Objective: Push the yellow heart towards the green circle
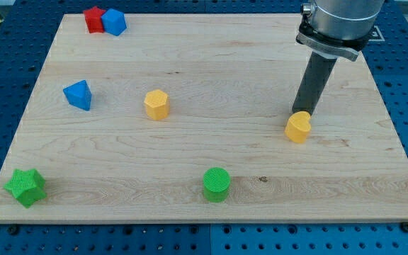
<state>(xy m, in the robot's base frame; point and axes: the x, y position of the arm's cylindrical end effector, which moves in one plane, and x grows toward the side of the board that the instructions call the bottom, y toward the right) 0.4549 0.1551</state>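
The yellow heart (298,127) lies on the wooden board at the view's right. My tip (302,113) stands right behind it, at its top edge, touching or almost touching it. The green circle (217,184) lies at the view's bottom middle, down and to the left of the heart, well apart from it.
A yellow hexagon (156,104) lies left of centre. A blue block (78,95) lies at the left. A red block (94,19) and a blue block (113,22) touch at the top left. A green star (25,187) sits at the bottom left corner of the board (190,64).
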